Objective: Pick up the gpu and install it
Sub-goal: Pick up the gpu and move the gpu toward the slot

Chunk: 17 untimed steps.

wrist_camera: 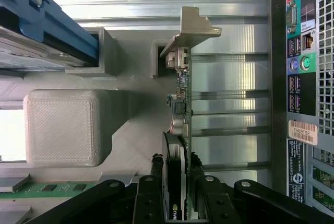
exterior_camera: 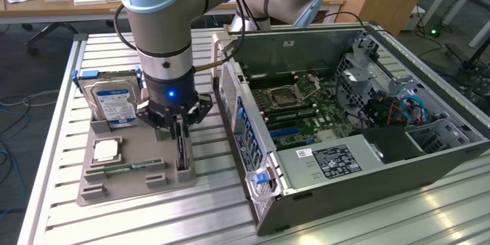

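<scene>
The gpu (exterior_camera: 182, 154) stands on edge in a slot of the grey holder tray (exterior_camera: 130, 190), left of the open computer case (exterior_camera: 345, 113) in the exterior view. My gripper (exterior_camera: 179, 121) is directly above it, its black fingers down on both sides of the card. In the wrist view the gpu (wrist_camera: 182, 93) shows edge-on as a thin green board with its silver bracket (wrist_camera: 190, 28) at the far end. There my gripper (wrist_camera: 176, 169) is part open around the gpu, with a fingertip (wrist_camera: 156, 164) beside each face.
A hard drive (exterior_camera: 113, 102) stands at the tray's back, with a CPU (exterior_camera: 105, 151) and a memory stick (exterior_camera: 126, 168) lying in front of it. The case's rear port panel (wrist_camera: 300, 78) is close beside the card. The motherboard (exterior_camera: 306, 107) lies exposed inside the case.
</scene>
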Each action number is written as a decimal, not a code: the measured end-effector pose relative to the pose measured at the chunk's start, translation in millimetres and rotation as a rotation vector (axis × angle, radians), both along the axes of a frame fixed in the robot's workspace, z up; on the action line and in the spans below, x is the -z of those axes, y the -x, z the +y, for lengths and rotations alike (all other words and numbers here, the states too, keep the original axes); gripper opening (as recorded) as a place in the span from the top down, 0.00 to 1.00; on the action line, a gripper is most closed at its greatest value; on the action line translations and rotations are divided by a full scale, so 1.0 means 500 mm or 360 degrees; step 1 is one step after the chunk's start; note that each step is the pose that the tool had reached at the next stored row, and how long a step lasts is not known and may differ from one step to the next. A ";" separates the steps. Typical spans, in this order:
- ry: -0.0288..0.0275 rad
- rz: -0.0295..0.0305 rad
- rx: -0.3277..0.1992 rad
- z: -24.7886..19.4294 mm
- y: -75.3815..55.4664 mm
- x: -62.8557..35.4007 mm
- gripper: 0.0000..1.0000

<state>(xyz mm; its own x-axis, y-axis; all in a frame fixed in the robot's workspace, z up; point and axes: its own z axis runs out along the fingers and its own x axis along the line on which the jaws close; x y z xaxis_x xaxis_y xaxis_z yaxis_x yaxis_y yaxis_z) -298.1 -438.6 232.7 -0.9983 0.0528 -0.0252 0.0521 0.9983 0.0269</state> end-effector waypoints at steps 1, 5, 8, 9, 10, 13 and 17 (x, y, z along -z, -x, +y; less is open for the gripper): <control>0.00003 0.00002 0.0000 -0.0011 0.000 0.000 0.67; 0.00000 0.00001 0.0000 -0.0058 0.000 0.000 0.67; 0.00000 -0.00001 0.0000 -0.0058 0.000 0.000 0.67; -0.00001 -0.00001 0.0000 -0.0058 0.000 0.000 0.67; -0.00001 -0.00001 0.0000 -0.0059 0.000 0.000 0.67; 0.00000 0.00000 0.0000 -0.0059 0.000 0.000 0.67; 0.00000 0.00002 0.0000 -0.0059 0.000 0.000 0.69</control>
